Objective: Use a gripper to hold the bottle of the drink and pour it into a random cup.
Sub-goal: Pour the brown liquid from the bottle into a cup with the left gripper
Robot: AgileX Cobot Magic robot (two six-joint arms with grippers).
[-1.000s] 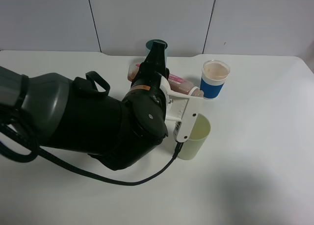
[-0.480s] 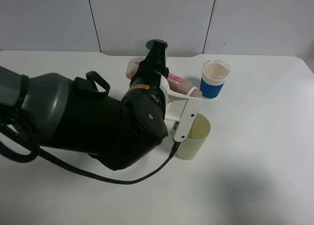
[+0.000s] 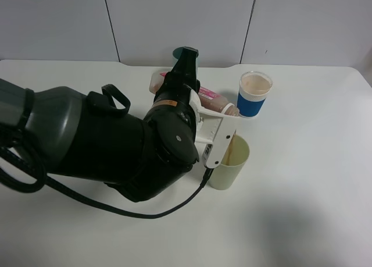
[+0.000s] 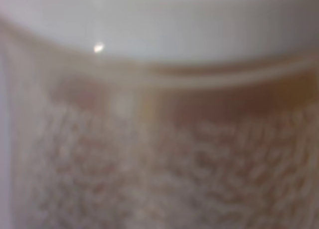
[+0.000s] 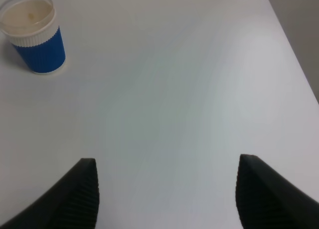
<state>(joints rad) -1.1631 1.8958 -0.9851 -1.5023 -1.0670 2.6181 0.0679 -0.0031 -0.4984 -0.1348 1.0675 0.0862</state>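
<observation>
My left gripper (image 3: 220, 126), a black claw on the bulky black arm, is shut on the bottle of the drink (image 3: 213, 99). The bottle is tipped far over, and its open mouth points down over the rim of the pale yellow-green cup (image 3: 230, 171). Brown liquid shows on the cup's inner wall. The left wrist view is filled by a blurred close-up of the bottle (image 4: 159, 164) with frothy brown liquid. My right gripper (image 5: 167, 199) is open and empty over bare table. It is out of the exterior view.
A blue-banded white cup (image 3: 254, 94) with pale drink stands just behind and right of the yellow-green cup. It also shows in the right wrist view (image 5: 35, 34). A dark teal cup (image 3: 186, 52) stands behind the left arm. The white table (image 3: 314, 180) stretches to the right.
The left gripper still holds the bottle tipped over the yellow-green cup. Brown liquid now shows inside the cup where it was pale before.
</observation>
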